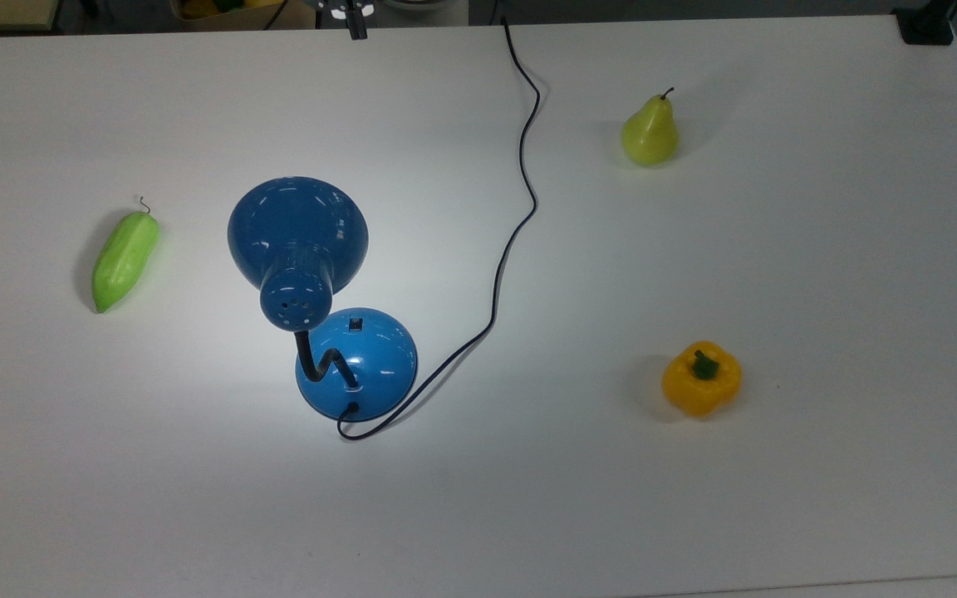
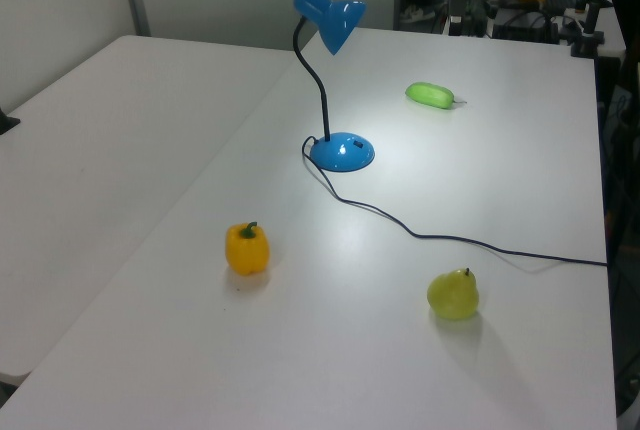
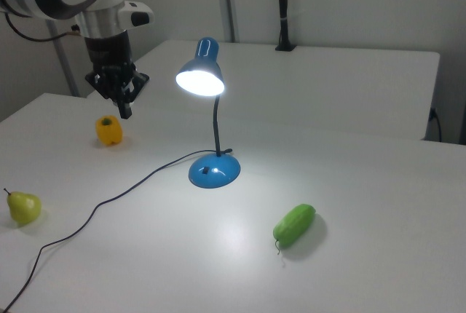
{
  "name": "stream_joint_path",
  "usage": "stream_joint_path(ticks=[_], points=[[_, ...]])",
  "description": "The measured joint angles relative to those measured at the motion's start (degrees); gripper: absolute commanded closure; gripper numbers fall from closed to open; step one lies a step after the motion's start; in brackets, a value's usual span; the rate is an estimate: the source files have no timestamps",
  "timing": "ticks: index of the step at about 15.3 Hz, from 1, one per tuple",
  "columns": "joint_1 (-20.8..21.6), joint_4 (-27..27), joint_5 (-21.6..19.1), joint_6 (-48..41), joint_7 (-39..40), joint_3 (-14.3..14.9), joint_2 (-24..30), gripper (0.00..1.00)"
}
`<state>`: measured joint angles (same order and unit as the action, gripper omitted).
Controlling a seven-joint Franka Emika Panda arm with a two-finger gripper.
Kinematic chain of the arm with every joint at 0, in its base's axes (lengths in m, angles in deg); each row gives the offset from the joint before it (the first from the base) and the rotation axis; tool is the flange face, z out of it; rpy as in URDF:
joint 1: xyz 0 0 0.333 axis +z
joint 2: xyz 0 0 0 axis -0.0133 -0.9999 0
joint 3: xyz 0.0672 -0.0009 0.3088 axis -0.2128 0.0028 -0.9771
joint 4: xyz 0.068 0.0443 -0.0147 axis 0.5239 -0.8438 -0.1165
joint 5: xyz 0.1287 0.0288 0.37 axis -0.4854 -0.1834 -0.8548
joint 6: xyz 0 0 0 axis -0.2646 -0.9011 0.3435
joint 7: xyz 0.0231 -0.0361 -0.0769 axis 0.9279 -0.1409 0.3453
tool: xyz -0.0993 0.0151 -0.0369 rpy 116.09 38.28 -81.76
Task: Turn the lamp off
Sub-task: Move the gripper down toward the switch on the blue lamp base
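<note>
While lit, lamp (image 3: 210, 120) stands apart from raised pincer (image 3: 124, 111).

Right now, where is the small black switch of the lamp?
The switch sits on the lamp's domed base, on the base's upper edge in the top view, facing away from the gooseneck foot and toward the shade.

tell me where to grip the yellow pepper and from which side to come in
Take the yellow pepper across its blocky body, coming straight down from above. It stands upright with the green stem on top, so the jaws should straddle the stem and close on two opposite flat-looking sides. Nothing sits close to it on the table, so any approach direction looks free; the lamp and pear stand well away.
</note>
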<state>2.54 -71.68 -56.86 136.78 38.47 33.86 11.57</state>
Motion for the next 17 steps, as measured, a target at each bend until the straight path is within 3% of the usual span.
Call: stream_joint_path(ticks=[7,17], points=[[0.0,-5.5,0.0,2.4,0.0,0.0,-0.1,1.00],[0.0,-18.1,0.0,25.9,0.0,0.1,-0.7,1.00]])
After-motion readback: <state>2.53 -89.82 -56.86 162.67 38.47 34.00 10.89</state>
